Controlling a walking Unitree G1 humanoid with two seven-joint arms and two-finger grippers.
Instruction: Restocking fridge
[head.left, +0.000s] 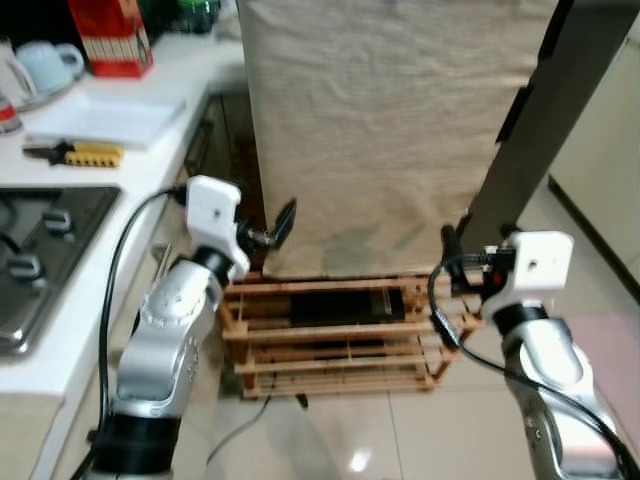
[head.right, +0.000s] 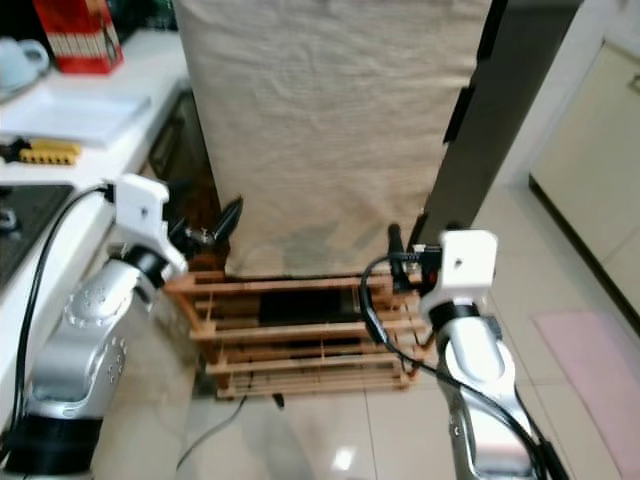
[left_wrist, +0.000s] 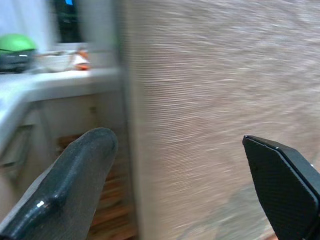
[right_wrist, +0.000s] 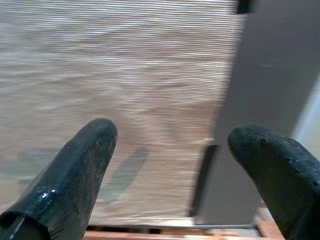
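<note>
Beige cloth-covered fridge (head.right: 330, 120) stands on a slatted wooden rack (head.right: 300, 335); left gripper (head.right: 215, 232) and right gripper (head.right: 400, 250) both raised near its lower front, white counter (head.right: 90, 120) alongside at left.

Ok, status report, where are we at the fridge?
Left gripper and right gripper open, empty, raised before the cloth-covered fridge. Wooden rack under it. Nothing blocking.
</note>
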